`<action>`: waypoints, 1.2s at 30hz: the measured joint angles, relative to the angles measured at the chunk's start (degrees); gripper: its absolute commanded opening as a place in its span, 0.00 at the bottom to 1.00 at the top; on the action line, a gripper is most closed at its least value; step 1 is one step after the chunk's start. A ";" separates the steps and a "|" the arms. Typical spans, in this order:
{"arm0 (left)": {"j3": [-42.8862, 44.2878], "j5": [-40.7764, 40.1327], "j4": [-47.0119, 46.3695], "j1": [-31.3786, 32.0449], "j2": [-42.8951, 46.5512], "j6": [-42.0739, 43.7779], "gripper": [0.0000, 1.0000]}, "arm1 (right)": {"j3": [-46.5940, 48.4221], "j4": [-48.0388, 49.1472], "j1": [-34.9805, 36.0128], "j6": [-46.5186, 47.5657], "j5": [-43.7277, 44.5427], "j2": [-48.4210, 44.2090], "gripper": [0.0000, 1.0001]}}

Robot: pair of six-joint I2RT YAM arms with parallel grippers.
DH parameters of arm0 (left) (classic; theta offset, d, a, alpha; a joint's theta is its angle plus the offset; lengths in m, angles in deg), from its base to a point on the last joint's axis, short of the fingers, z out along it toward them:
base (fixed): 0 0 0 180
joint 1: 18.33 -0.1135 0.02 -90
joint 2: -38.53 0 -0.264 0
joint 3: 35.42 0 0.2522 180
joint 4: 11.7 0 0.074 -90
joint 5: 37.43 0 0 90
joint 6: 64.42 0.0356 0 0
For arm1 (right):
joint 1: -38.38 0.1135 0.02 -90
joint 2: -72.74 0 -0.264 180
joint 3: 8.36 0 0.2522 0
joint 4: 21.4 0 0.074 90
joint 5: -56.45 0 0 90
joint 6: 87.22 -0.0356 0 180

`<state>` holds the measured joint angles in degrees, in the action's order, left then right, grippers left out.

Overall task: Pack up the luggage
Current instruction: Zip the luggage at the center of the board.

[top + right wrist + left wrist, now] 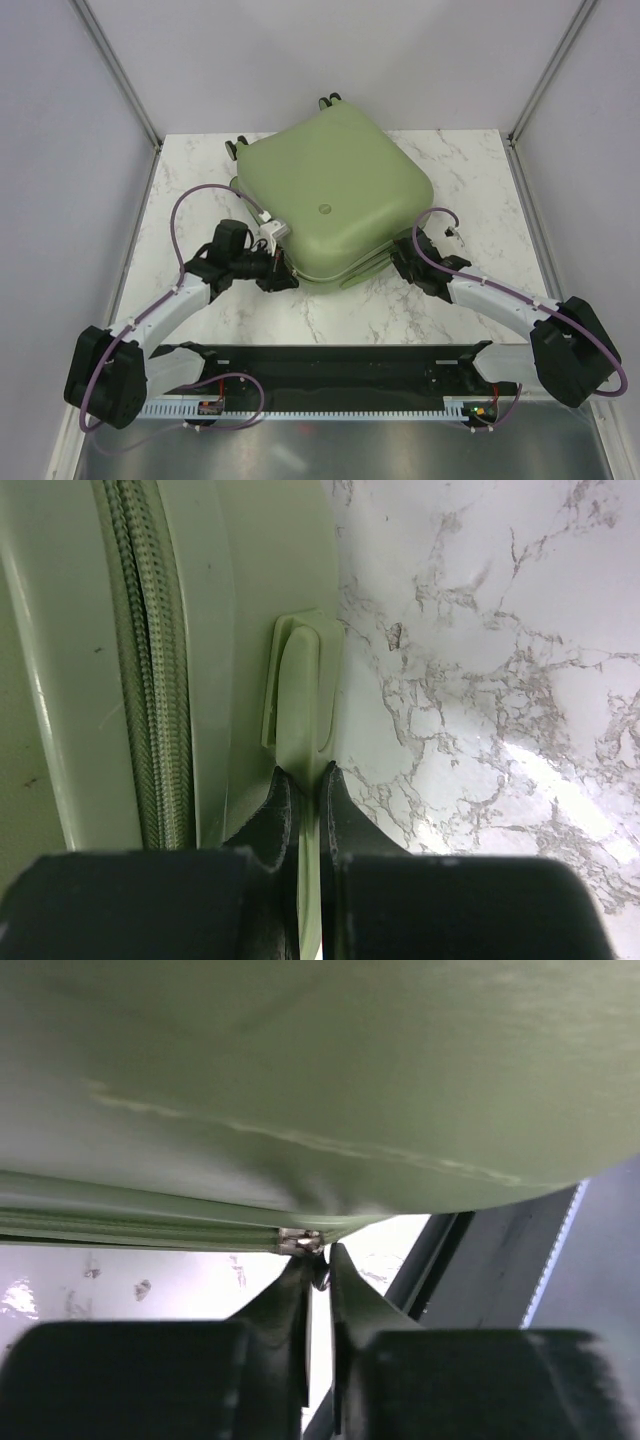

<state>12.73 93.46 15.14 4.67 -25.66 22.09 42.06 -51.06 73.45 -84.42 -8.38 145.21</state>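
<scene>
At the near edge of the counter (300, 320) both arms reached forward from their bases, one toward each near side of the luggage (340, 180). The left tool (318, 1260) was clenched, its fingertips pinched together on the small metal zipper pull (300, 1242) at the seam under the shell's near-left side. The right tool (310, 778) was clenched as well, grasping the pale green handle (300, 690) on the near-right side, a strip of which ran down between its fingers. The zipper (150, 680) ran alongside, just left of the handle in the right wrist view, its teeth parted. The luggage lay flat and closed on the counter, turned so that one corner pointed at the near edge between the two tools, and it reached from the middle of the counter out to the far edge. A small round logo (324, 209) sat on the upturned shell, near its middle. Farthest off, the black-and-green wheels (238, 147) stuck out from the far-left side of the case, one pair toward the left and another at its farthest corner.
</scene>
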 measured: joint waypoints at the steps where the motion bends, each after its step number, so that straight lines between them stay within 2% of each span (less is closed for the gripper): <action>1: 0.00 -0.55 0.09 -0.17 -0.09 -0.04 0.03 | 0.00 0.00 0.00 0.00 0.00 0.00 0.00; 5: -0.02 -1.38 0.11 0.15 0.04 -0.24 0.02 | 0.00 0.00 0.00 -0.11 0.02 0.13 0.00; 10: -0.07 -6.08 0.72 3.89 2.01 -0.22 0.02 | 0.02 0.07 0.00 -0.57 0.83 0.31 0.00; 15: 1.07 -12.11 2.78 12.35 3.21 -0.26 0.02 | 0.11 0.11 -0.17 -0.63 3.80 0.66 0.00; 21: 3.78 -15.37 6.67 20.13 3.17 -0.26 0.02 | 0.11 0.07 -0.28 -0.33 6.03 0.81 0.00; 31: 5.99 -17.49 6.86 23.34 0.72 -1.57 0.02 | 0.94 -0.52 -0.22 -0.37 7.41 2.40 0.00; 36: 7.45 -22.03 5.81 27.78 -1.09 -2.91 0.02 | 1.36 -0.42 -0.28 -0.66 9.94 3.48 0.00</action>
<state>20.18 71.43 20.95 32.45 -26.75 19.18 43.42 -51.47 73.17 -85.08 1.57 148.68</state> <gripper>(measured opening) 0.037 0.048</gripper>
